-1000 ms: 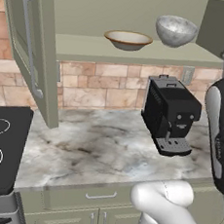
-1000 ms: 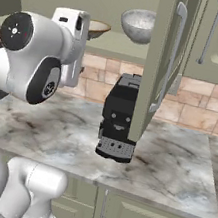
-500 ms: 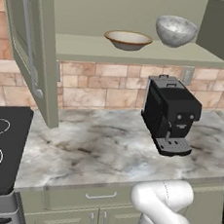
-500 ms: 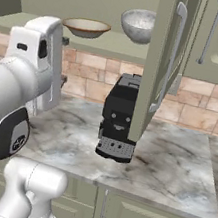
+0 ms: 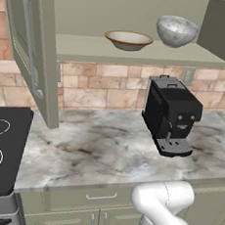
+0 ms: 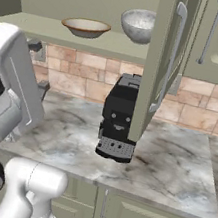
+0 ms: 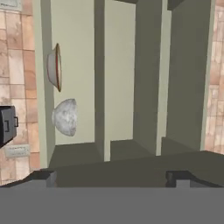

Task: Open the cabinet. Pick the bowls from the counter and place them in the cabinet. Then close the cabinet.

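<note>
Both bowls sit on the cabinet point(image 5: 140, 53) shelf: tan bowl point(image 5: 128, 39) beside speckled bowl point(image 5: 176, 30), apart. Counter point(image 5: 106, 148) carries only a black coffee machine point(image 5: 170, 115). Both doors stand open, so closing looks like the step left. In hand view the gripper point(image 7: 111, 177) is rolled sideways, fingertips spread wide, holding nothing; the shelf lies at ten o'clock, shelf edges running twelve to six.

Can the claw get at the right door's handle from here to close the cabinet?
Probably yes. The right door stands swung open with its silver handle exposed on the outer face; the coffee machine sits below it. The claw is open, facing the cabinet.
</note>
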Robot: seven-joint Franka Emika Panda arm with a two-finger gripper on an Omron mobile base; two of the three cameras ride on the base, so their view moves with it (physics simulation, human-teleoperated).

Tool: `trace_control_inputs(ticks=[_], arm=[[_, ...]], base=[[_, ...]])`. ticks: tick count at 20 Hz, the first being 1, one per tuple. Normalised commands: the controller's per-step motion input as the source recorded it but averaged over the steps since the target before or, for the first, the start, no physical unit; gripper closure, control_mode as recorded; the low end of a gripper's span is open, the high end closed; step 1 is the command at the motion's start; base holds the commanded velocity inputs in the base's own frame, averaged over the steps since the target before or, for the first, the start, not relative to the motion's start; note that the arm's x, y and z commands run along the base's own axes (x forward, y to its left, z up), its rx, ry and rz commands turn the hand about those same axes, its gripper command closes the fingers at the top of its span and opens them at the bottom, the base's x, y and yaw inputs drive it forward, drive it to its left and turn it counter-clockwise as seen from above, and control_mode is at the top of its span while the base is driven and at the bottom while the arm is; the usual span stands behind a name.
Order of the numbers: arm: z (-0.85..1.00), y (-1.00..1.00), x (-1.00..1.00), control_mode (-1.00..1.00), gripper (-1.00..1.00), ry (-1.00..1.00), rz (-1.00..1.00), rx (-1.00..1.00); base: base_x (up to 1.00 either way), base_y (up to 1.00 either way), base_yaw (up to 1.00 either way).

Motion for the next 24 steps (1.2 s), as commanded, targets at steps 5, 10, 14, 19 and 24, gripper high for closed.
trace_control_inputs(ticks=[5,10,14,19,24], arm=[[0.33,-0.37,-0.96,-1.0,-1.0,-0.03,0.01,0.02],[0.18,-0.35,-0.79,-1.0,-1.0,0.0,0.04,0.01],[0.01,-0.33,-0.51,-1.0,-1.0,0.0,0.02,0.0],[-0.13,-0.23,-0.07,-1.0,-1.0,0.0,0.0,-0.04],[-0.48,-0.19,0.0,-1.0,-1.0,0.06,0.0,-0.07]], base=[[0.0,0.0,0.0],[0.0,0.0,0.0],[0.0,0.0,0.0],[0.0,0.0,0.0],[0.0,0.0,0.0]])
